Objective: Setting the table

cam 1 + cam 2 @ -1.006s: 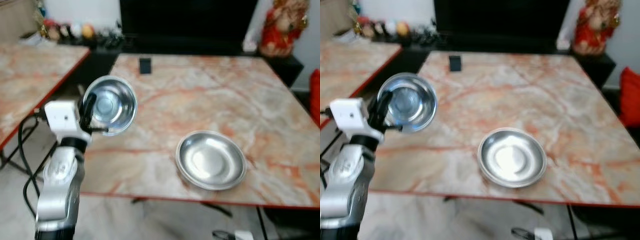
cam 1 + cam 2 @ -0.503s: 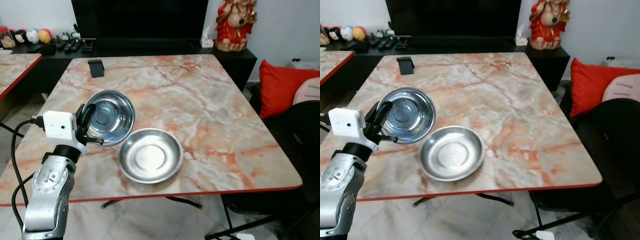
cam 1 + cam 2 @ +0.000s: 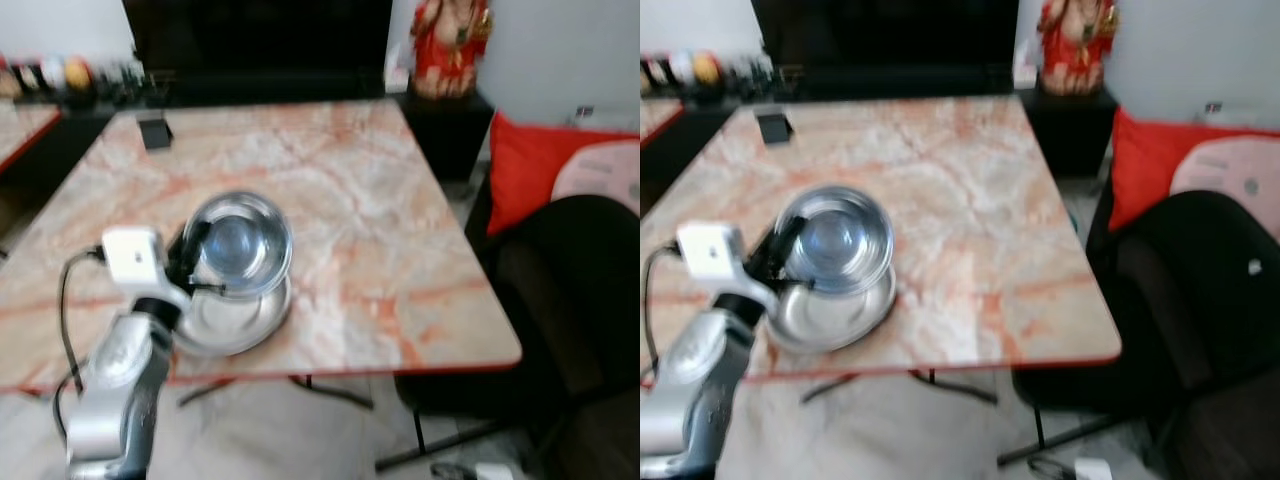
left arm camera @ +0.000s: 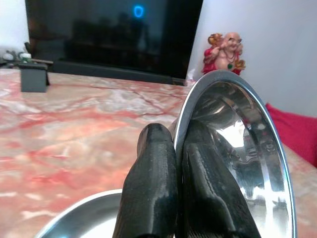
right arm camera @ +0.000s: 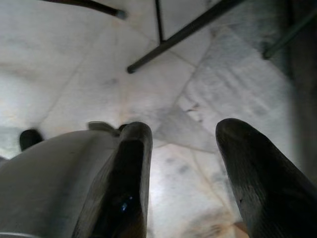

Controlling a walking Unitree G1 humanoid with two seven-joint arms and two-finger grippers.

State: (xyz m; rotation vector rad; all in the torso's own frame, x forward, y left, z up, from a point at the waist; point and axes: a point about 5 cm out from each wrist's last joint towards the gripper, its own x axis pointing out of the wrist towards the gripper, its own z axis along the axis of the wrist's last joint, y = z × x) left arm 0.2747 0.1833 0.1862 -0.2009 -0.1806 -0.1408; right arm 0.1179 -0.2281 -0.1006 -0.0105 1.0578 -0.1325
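My left gripper (image 3: 193,252) is shut on the rim of a small steel bowl (image 3: 240,245), holding it tilted on edge above the marble table (image 3: 350,190). The bowl (image 4: 237,144) overlaps a shallow steel plate (image 3: 232,320) that lies flat near the table's front edge. In the left wrist view the two black fingers (image 4: 153,193) pinch the bowl's rim, with the plate's rim (image 4: 79,213) below them. My right gripper (image 5: 181,163) hangs open over the tiled floor.
A black chair (image 3: 570,290) with a red cushion (image 3: 530,160) behind it stands to the right of the table. A dark phone stand (image 3: 152,132) sits at the table's far left. A red figurine (image 3: 445,45) and a black TV unit (image 3: 250,50) are at the back.
The camera has swung, so the table sits further left in view. My left gripper has carried the bowl to the right, so it now overlaps the steel plate.
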